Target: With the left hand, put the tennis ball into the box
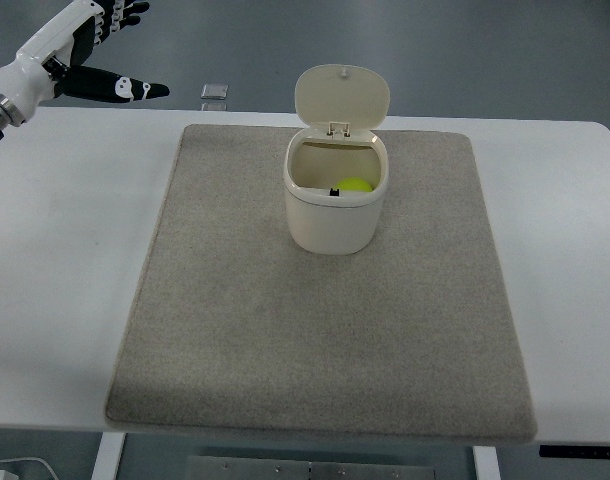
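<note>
A cream box [334, 215] with its hinged lid [341, 97] flipped up stands at the back middle of the grey mat [315, 340]. Inside it, at the right, lies a yellow-green tennis ball [357, 185], partly hidden by the box wall. My left hand [103, 50] is raised at the top left corner, far from the box, its white and black fingers [135, 90] spread and holding nothing. The right arm does not show.
The mat lies on a white table [75, 300]. A small grey square object [215, 92] sits on the floor beyond the table's far edge. A white cable [15, 468] shows at the bottom left, below the table.
</note>
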Controlling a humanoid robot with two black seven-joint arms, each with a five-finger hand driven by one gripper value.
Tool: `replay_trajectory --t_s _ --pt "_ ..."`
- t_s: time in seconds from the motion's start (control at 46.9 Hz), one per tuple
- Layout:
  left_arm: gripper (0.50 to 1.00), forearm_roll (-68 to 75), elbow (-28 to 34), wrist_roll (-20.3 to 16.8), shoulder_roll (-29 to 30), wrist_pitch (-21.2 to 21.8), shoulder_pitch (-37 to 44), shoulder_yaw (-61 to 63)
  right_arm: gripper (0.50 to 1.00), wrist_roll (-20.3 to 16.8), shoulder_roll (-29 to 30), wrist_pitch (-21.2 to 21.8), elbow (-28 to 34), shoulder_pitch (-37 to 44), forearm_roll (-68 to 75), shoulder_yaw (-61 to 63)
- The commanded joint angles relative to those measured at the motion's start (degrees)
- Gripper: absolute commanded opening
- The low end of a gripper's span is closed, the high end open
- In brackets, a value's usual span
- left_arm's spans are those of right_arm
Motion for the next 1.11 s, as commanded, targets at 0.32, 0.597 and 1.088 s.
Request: replay_trajectory --t_s 0.32,0.597,1.088 --pt "0.992 -24.7 15.2 9.2 -1.0 -34.9 0.8 -0.4 0.94 0.0 0.0 0.0 0.0 0.0 0.0 0.1" --pt "0.992 -50.5 15.3 25.5 -3.1 -35.2 1.9 -0.7 0.938 0.0 0.0 0.0 0.0 0.0 0.0 0.0" --pt "0.992 -68.5 15.0 34.4 -6.1 -35.2 3.0 -0.6 0.94 0.0 0.0 0.0 0.0 0.0 0.0 0.0"
